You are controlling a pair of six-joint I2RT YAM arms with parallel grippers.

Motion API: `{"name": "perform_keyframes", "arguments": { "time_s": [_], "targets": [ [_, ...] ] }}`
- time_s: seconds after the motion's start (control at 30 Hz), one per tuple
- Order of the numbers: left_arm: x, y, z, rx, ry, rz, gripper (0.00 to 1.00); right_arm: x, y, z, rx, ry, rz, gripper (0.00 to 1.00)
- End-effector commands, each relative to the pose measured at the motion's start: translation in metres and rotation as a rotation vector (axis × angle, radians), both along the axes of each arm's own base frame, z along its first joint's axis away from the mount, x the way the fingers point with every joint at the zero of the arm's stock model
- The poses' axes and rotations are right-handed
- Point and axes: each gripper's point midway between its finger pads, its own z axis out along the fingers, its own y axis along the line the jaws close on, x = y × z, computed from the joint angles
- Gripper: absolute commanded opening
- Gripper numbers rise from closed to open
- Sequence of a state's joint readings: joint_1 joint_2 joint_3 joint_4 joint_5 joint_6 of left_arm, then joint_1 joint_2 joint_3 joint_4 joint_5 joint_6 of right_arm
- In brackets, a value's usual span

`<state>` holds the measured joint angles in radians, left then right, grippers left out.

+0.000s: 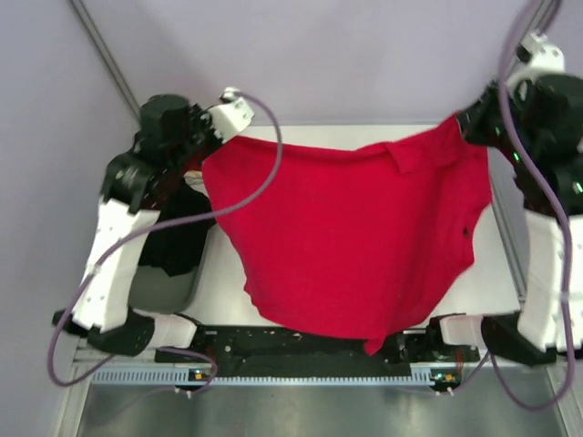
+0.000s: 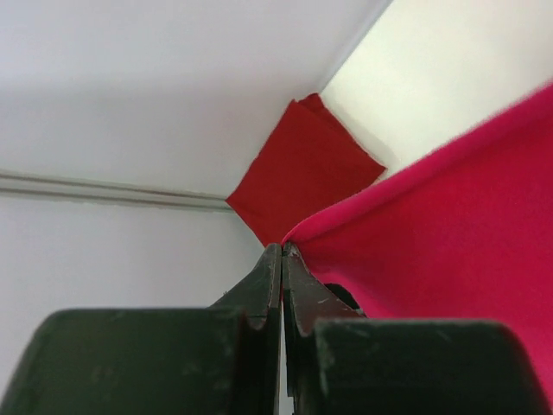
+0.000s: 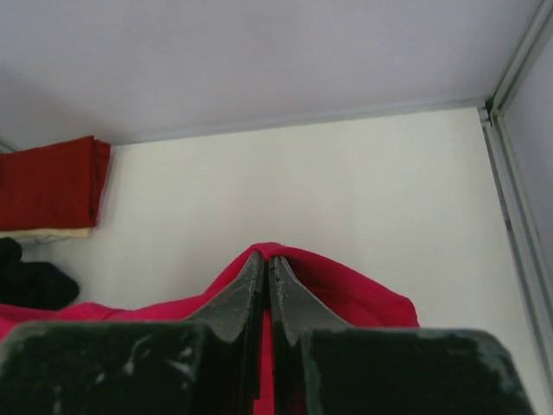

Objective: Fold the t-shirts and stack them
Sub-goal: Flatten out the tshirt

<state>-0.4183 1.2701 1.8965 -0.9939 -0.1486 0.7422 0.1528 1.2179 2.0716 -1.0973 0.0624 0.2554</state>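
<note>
A bright red t-shirt (image 1: 351,241) hangs spread between my two grippers above the white table (image 1: 496,273). My left gripper (image 1: 211,150) is shut on its upper left corner; the wrist view shows the cloth (image 2: 449,225) pinched at the fingertips (image 2: 282,251). My right gripper (image 1: 465,120) is shut on the upper right corner, with cloth (image 3: 363,290) wrapped over the fingertips (image 3: 265,258). A folded red shirt (image 3: 47,183) lies on a cream-coloured one (image 3: 47,233) at the far left of the table; it also shows in the left wrist view (image 2: 302,173).
A dark cloth heap (image 1: 178,241) lies on a grey bin (image 1: 164,287) at the table's left side; it shows in the right wrist view (image 3: 30,281). A black rail (image 1: 301,350) runs along the near edge. Metal frame posts (image 1: 105,55) rise at the back.
</note>
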Motion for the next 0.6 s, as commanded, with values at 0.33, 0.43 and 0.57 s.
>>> {"name": "perform_keyframes", "arguments": {
  "time_s": [0.33, 0.43, 0.57],
  "targets": [
    [0.196, 0.021, 0.126, 0.000, -0.589, 0.386, 0.00, 0.180, -0.066, 0.121, 0.179, -0.461, -0.067, 0.00],
    [0.205, 0.019, 0.117, 0.013, -0.579, 0.378, 0.00, 0.165, -0.070, 0.127, 0.110, -0.476, -0.087, 0.00],
    [0.209, 0.014, 0.090, 0.055, -0.519, 0.342, 0.00, 0.152, -0.071, 0.085, 0.038, -0.362, -0.092, 0.00]
  ]
}}
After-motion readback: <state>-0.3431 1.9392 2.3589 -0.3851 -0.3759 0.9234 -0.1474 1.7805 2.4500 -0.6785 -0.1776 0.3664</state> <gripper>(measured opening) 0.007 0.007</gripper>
